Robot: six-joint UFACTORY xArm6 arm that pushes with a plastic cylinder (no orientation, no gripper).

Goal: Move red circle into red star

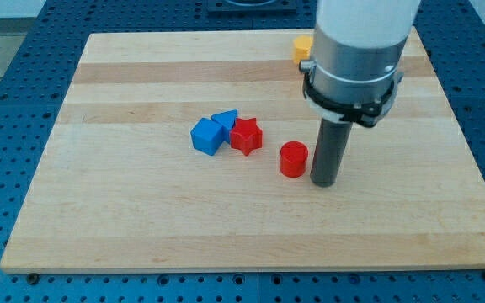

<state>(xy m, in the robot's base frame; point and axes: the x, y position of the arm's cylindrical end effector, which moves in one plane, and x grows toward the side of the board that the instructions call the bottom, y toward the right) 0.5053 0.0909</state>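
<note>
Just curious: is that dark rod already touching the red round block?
Cannot tell. In the camera view, my tip sits right beside the red circle, with no clear gap or contact visible.

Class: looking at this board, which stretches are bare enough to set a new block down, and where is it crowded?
Bare: the wooden board left of the blue cube, the whole strip along the view's bottom, and the view's right beyond my tip. Crowded: the centre, where the blue cube, another blue block and red star bunch, with red circle beside my tip.

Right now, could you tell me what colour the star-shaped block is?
Red: the star shows plainly in the camera view.
</note>
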